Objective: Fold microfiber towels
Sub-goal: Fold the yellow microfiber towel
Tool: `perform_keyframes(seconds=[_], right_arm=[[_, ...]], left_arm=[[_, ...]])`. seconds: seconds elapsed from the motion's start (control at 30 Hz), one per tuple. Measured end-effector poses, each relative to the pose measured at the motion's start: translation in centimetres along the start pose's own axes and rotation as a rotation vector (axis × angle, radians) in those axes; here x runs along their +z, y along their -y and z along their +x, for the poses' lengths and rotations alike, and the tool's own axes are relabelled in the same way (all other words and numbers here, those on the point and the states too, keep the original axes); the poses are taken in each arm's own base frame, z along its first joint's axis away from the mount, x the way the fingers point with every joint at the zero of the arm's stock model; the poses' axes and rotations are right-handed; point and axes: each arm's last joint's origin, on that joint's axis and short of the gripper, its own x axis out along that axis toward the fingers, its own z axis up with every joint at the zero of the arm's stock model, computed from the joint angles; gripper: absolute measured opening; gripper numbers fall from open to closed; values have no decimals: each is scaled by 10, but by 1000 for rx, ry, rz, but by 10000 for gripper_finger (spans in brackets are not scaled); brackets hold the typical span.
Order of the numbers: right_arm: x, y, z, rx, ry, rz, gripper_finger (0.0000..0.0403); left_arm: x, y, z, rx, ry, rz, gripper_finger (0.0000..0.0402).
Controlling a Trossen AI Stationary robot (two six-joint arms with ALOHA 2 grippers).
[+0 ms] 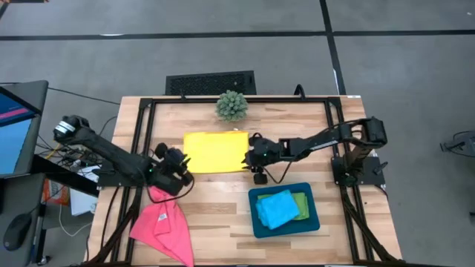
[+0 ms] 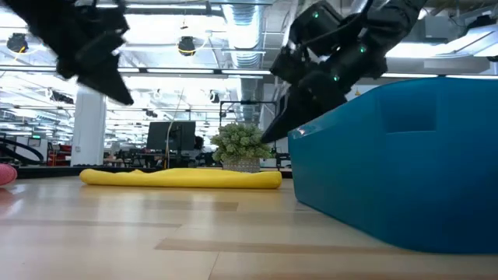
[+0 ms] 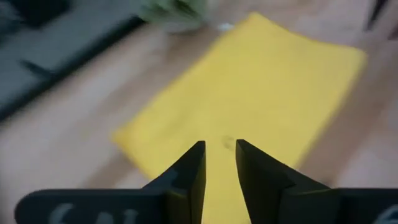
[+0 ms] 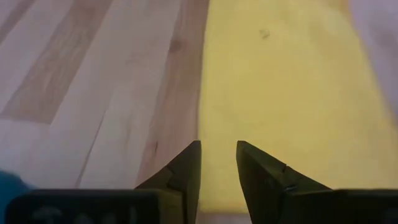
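Observation:
The yellow towel (image 1: 215,150) lies flat on the table's middle as a folded rectangle; it also shows in the low view (image 2: 179,178). My left gripper (image 1: 182,167) hovers over its left near corner (image 3: 186,124), fingers a narrow gap apart and empty. My right gripper (image 1: 250,157) hovers over its right edge (image 4: 273,81), fingers also a narrow gap apart and empty. Both are raised clear of the table in the low view. The pink towel (image 1: 163,222) lies crumpled at the near left. The blue towel (image 1: 276,208) and the green towel (image 1: 303,204) lie in the tray.
The dark teal tray (image 1: 254,222) stands at the near right, close to my right gripper; its wall fills the right of the low view (image 2: 405,163). The spiky green plant (image 1: 231,105) stands at the far edge behind the yellow towel. Bare wood lies between the pink towel and the tray.

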Motion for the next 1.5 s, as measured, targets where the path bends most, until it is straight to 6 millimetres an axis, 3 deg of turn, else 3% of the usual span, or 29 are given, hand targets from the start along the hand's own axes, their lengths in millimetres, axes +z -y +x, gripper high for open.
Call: perform_keyframes(seconds=[0.17,0.33,0.47,0.73,1.17,1.5], right_arm=[[-12,-8,18,26,-59,18,121],[-22,-7,30,42,-87,83,120],[-34,-4,37,21,-147,96,120],[-35,-3,38,20,-149,94,120],[-1,1,-6,5,-36,-1,123],[-26,-2,1,7,-55,-19,118]], left_arm=[[-42,-2,22,-138,31,-43,69],[-64,-12,40,-125,38,-103,68],[-70,-15,44,-131,0,-123,68],[-74,-15,45,-167,-66,-111,68],[-81,-2,56,-183,-75,-5,68],[-90,-1,61,-172,-136,59,68]])
